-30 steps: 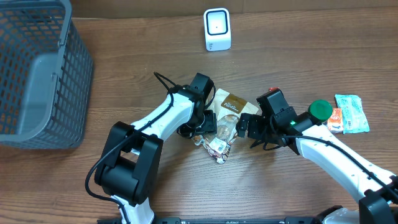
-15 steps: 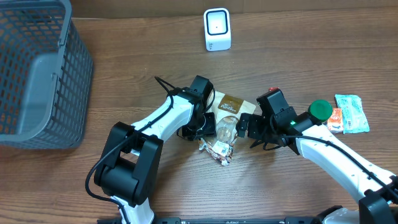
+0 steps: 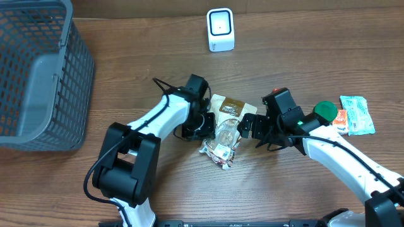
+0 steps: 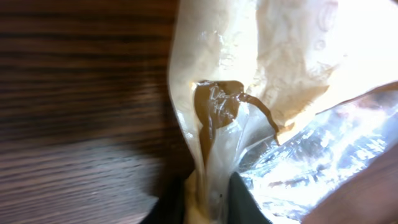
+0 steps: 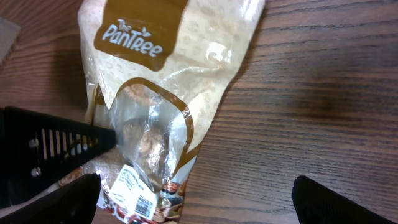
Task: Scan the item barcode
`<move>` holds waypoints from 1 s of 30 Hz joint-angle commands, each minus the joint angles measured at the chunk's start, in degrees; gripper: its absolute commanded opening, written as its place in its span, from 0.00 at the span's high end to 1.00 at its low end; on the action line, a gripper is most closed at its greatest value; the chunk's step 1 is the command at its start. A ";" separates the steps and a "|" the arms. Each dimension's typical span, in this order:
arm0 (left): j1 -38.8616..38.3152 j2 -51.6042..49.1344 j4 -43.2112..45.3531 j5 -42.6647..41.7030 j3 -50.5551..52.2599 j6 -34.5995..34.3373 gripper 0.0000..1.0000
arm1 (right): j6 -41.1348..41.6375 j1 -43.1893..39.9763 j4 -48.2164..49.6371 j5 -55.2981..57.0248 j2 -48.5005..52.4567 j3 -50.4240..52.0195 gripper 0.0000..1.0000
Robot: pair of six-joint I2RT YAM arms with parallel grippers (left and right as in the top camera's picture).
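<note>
Left gripper clamps the edge film of the tan-and-clear plastic snack pouch; right gripper stands wide and empty alongside. The slick film may slip free when lifted.

left gripper | jaws pinched on snack bag edge | wood table left of bag

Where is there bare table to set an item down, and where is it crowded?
Bare wood: between the basket and the left arm; right of the scanner; near edge, in front of the snack bag. Crowded: the centre, where the left gripper and right gripper flank the bag, and the right edge with its packets.
</note>
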State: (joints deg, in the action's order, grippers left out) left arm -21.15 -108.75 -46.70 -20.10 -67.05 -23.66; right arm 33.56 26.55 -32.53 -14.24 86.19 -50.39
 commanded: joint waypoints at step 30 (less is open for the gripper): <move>7.96 0.35 -7.08 -28.11 -4.81 22.03 0.96 | -10.95 -10.80 2.78 -25.31 -0.24 -0.63 0.00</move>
State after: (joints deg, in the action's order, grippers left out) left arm -13.39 -108.77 -53.63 -45.84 -70.54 -3.33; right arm 24.34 15.84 -30.26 -37.23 86.21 -50.39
